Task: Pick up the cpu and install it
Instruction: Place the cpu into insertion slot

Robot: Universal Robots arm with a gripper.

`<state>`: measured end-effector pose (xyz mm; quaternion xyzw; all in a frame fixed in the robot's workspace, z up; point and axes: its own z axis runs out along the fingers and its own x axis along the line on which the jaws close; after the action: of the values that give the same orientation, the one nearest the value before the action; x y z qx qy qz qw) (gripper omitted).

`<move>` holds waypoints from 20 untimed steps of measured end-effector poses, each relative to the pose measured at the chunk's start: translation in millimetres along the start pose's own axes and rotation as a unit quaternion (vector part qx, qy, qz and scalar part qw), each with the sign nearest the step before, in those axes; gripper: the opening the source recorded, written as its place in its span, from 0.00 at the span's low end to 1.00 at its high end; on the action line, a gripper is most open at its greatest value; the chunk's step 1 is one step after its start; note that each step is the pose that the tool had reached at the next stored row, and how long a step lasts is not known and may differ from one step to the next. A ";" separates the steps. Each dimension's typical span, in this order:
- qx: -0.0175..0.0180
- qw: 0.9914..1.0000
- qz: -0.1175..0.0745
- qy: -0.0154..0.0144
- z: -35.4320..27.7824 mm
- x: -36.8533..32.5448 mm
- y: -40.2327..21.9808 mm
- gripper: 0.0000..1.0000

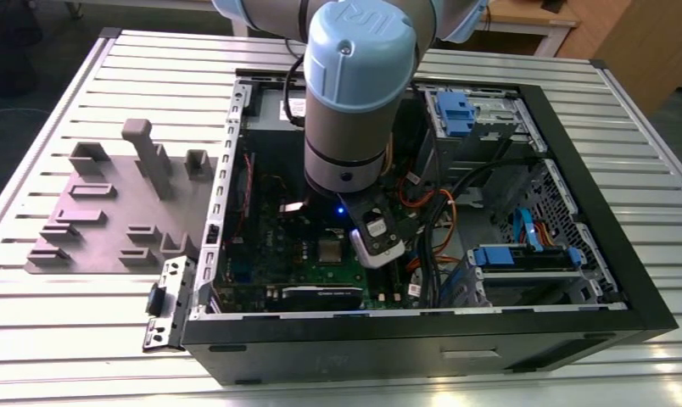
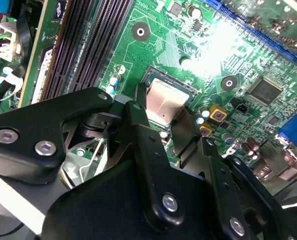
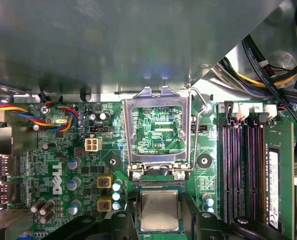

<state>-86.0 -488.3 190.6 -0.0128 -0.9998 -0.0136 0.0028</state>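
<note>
The cpu (image 3: 160, 209), a small silvery square, lies level in the black socket of the green board (image 3: 63, 165). In the second wrist view the cpu (image 2: 164, 102) shows between two black fingers (image 2: 138, 131). My gripper (image 3: 160, 222) is shut on the cpu, one finger against each of two opposite edges. Just beyond the socket, its metal load plate (image 3: 161, 94) stands raised, and the thin wire lever (image 3: 198, 117) beside it is up too. In the exterior view my arm (image 1: 358, 102) reaches straight down into the open computer case (image 1: 595, 182).
Memory slots (image 3: 243, 170) run along one side of the socket and yellow-topped capacitors (image 3: 104, 181) stand on the other. Bundled cables (image 1: 466, 212) and blue drive bays (image 1: 511, 254) fill the case toward the exterior view's right. A grey fixture plate (image 1: 103, 212) lies on the slatted table outside the case.
</note>
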 end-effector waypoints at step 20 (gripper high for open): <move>-0.004 1.000 0.000 0.000 -4.9 0.0 0.2 0.53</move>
<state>-86.0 -488.2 195.5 -0.0129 -0.9998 -0.0173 0.0029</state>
